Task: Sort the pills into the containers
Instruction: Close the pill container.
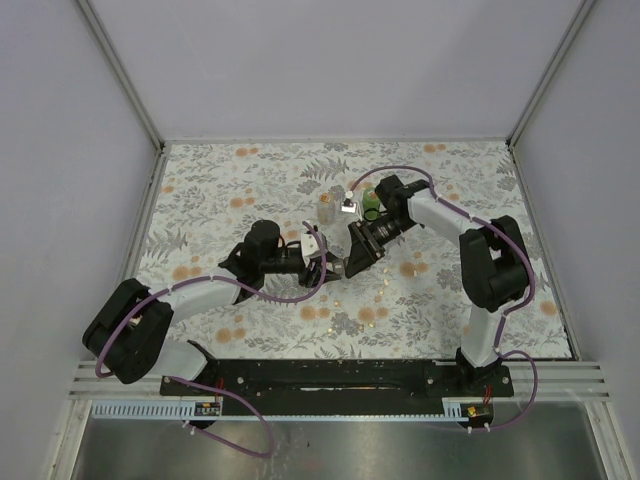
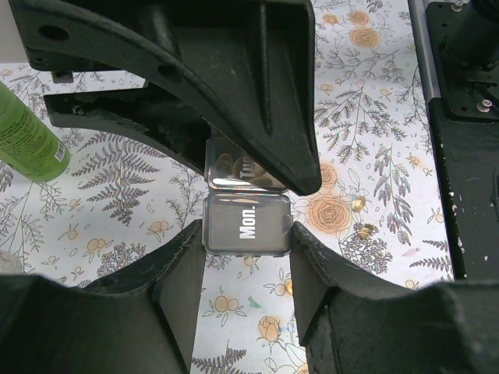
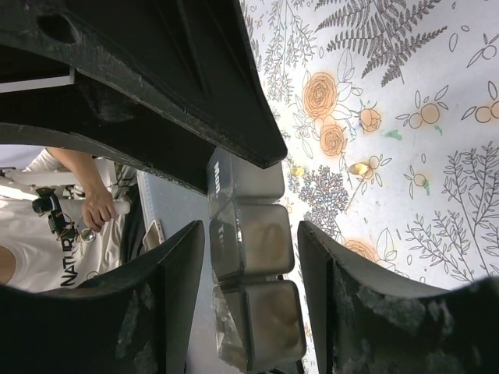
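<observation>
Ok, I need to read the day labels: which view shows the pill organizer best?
Left wrist: the pill organizer sits centred, "Mon." clearly readable. Right wrist shows its compartments, lettering illegible; top external, only a tiny speck.

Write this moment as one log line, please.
left fingers: shut on pill box, Mon. end | right fingers: astride box, grip unclear | loose pills: on table

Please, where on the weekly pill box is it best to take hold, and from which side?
Grip the pill box at its end marked Mon., across the two flat side walls, coming in lengthwise from that end. The box is a slim straight strip, so its parallel walls seat well between fingers; the left claw holds it so.
</observation>
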Controlling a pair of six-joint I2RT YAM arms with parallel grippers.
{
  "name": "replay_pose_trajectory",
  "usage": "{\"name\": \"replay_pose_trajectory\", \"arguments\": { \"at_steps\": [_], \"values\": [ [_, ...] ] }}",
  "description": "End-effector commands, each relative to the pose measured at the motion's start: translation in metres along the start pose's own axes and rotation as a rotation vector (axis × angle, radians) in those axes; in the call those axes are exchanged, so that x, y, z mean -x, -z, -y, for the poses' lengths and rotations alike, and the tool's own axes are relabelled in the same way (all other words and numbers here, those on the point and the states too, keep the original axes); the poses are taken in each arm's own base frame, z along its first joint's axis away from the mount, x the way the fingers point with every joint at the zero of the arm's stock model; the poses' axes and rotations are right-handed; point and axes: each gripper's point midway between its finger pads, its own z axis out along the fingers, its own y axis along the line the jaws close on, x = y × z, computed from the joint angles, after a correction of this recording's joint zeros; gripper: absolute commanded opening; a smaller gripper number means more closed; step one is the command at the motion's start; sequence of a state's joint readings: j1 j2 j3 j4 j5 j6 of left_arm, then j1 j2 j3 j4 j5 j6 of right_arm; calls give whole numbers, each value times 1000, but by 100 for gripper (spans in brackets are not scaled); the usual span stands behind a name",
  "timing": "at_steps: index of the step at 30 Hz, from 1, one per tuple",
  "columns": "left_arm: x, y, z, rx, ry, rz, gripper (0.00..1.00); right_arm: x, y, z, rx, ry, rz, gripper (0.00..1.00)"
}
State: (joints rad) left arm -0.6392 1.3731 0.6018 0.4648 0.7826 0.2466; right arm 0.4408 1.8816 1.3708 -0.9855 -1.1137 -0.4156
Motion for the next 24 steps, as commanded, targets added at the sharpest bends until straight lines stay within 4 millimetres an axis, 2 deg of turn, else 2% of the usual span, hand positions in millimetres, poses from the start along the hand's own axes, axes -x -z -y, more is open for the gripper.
{"name": "replay_pose_trajectory", "arguments": {
  "at_steps": [1, 14, 24],
  "values": [
    [23, 2, 0, -15, -78, 66, 0, 14, 8, -6, 20, 28, 37, 60],
    [20, 1, 2, -25, -68, 63, 0, 17, 9, -7, 39, 18, 44, 48],
    [21, 0, 4, -25, -76, 64, 0, 16, 8, -6, 67, -7, 44, 29]
  ]
}}
